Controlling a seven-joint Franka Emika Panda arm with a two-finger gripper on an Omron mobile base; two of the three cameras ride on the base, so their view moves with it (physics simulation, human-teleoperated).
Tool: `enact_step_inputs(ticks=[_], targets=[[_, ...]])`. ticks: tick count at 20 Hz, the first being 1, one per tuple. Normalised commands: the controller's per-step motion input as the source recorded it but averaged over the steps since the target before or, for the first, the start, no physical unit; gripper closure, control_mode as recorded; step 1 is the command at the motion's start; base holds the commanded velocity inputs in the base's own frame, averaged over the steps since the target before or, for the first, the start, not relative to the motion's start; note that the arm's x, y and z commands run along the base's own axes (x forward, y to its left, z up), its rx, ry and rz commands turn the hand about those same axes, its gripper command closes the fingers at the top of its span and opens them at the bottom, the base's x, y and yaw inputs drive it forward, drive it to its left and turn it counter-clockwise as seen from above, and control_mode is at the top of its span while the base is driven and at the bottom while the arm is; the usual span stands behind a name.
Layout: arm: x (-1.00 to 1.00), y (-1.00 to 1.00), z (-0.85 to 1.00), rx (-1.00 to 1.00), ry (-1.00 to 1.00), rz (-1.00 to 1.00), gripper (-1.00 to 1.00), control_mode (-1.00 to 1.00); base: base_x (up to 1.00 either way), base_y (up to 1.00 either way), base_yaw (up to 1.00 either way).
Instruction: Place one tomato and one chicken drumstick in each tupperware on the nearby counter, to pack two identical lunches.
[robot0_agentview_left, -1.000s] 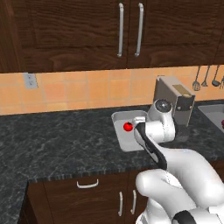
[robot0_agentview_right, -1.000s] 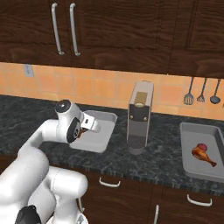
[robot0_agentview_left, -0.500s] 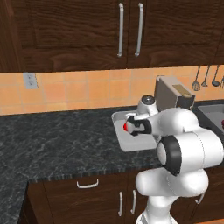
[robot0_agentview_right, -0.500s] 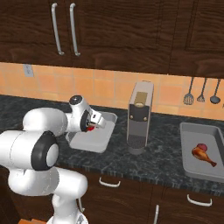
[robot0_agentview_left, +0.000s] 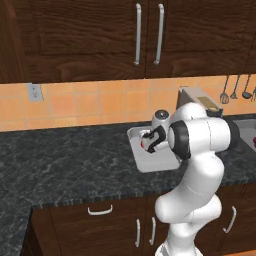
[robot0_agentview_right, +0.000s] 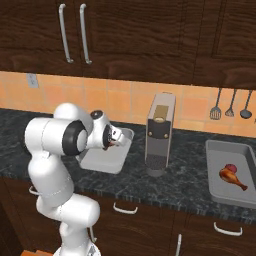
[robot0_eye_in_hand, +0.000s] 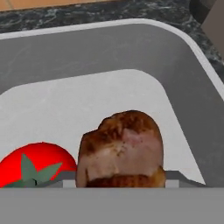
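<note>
Tupperware (robot0_agentview_left: 150, 161) sits on the black marbled counter (robot0_agentview_left: 65, 160) below cabinets (robot0_agentview_left: 125, 35).

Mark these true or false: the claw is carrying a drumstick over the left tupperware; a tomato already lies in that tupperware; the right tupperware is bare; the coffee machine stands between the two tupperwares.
1. The claw holds a drumstick over the left tupperware. True.
2. A tomato already lies in that tupperware. True.
3. The right tupperware is bare. False: another drumstick and something red lie in it.
4. The coffee machine stands between the two tupperwares. True.
</note>
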Motion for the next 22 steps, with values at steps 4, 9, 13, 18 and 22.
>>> enact_step_inputs(ticks=[4, 9, 13, 18, 22], targets=[[-0.04, -0.08, -0.01, 0.0, 0.0, 0.0, -1.0, -1.0, 0.0, 0.0, 0.0], [-0.48, 0.0, 0.21, 0.0, -0.03, 0.0, -1.0, -1.0, 0.0, 0.0, 0.0], [-0.61, 0.0, 0.34, 0.0, -0.09, 0.0, -1.0, -1.0, 0.0, 0.0, 0.0], [-0.67, 0.16, 0.49, -0.02, -0.16, 0.0, -1.0, -1.0, 0.0, 0.0, 0.0], [-0.65, 0.44, 0.75, -0.06, -0.31, 0.0, -1.0, -1.0, 0.0, 0.0, 0.0]])
